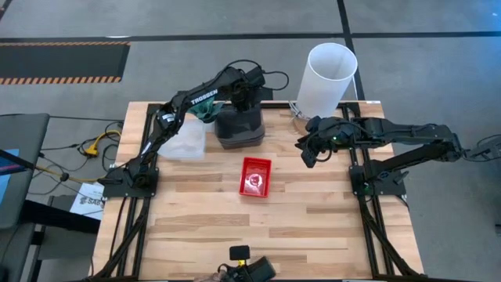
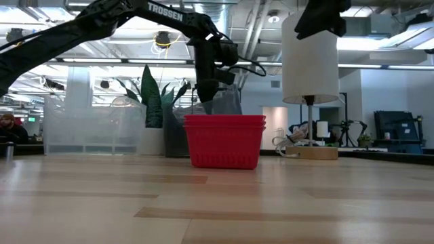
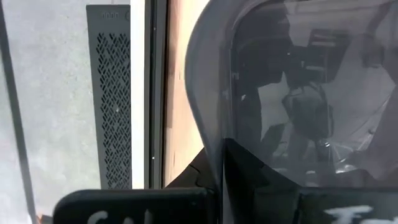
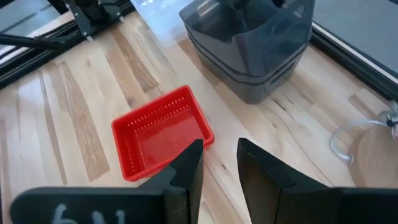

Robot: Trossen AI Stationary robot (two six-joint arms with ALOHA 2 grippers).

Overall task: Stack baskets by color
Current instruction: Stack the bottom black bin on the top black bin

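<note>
I have the left tool [image 1: 235, 100] over the far side of the counter [image 1: 203, 227], fingers pinched tight on the rim of the top dark grey basket [image 1: 239, 125], which sits nested on the grey stack directly under the tool. In the left wrist view the smoky wall of that basket [image 3: 298, 93] fills most of what I see, right against the fingers. Just beside this tool, toward the left arm's base, sits the clear whitish basket stack [image 1: 185, 139] on the counter.

My right tool [image 1: 310, 150] hangs above the counter, fingers partly apart and holding nothing. From its wrist view the gap between the two dark fingers [image 4: 186, 171] is bare, and the red mesh basket [image 4: 160, 132] lies on the wood just ahead of them, apart from them. The grey stack [image 4: 255, 46] stands farther off beyond the red one. In the low view the red baskets [image 2: 224, 140] look nested as two. The tall white cylinder [image 1: 329, 78] stands close behind the right tool.
</note>
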